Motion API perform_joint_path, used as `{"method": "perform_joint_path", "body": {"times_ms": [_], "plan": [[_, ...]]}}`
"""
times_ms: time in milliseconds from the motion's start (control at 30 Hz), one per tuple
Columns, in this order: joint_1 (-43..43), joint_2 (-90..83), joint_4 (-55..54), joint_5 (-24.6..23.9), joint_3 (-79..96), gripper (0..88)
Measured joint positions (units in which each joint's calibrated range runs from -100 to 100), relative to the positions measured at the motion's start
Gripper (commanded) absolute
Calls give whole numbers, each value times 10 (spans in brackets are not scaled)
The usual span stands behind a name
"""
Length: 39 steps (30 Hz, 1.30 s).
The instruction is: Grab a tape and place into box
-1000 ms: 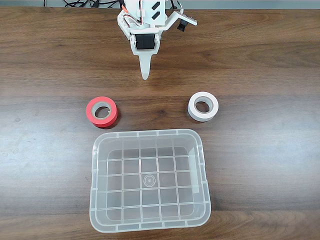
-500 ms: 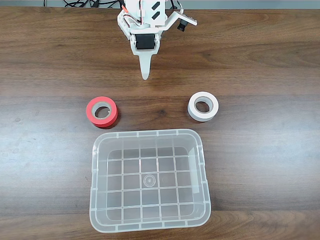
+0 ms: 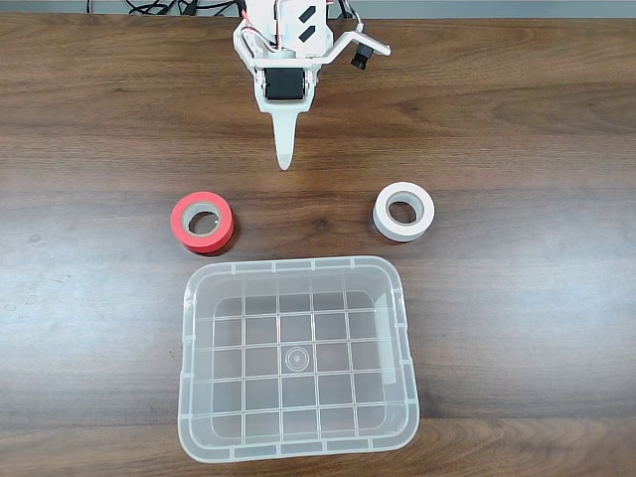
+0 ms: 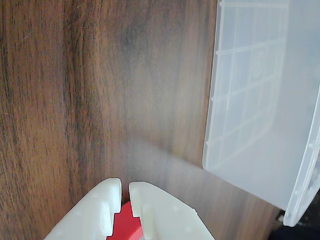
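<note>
In the fixed view the red tape point(image 3: 182, 223) lies flat on the wooden table, left of centre, just beyond the box's far left corner. The clear plastic box point(image 3: 294, 265) sits at the near middle with nothing in it. My gripper point(image 3: 285, 161) hangs at the far middle, fingers pressed together and pointing toward the box, a short way beyond and to the right of the red tape. In the wrist view the gripper point(image 4: 125, 186) shows only a thin slit, with a bit of the red tape point(image 4: 125, 227) behind it and the box point(image 4: 250, 100) at the right.
A white tape roll point(image 3: 420, 225) of similar size lies right of centre, beyond the box's far right corner. The arm's white base point(image 3: 288, 40) and dark cables stand at the far edge. Bare wood stretches to both sides.
The gripper tip has reached a little farther toward the tapes and slightly left. The tapes and the box have not moved.
</note>
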Motion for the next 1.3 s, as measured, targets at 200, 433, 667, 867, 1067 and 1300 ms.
{"method": "perform_joint_path", "body": {"times_ms": [200,433,667,867,1067,1300], "plan": [[2,0,4,0,-42,10],[29,75,16,11,-99,10],[78,244,16,23,-187,10],[119,398,16,26,-292,10],[165,539,16,32,-390,10],[194,687,37,38,-504,10]]}}
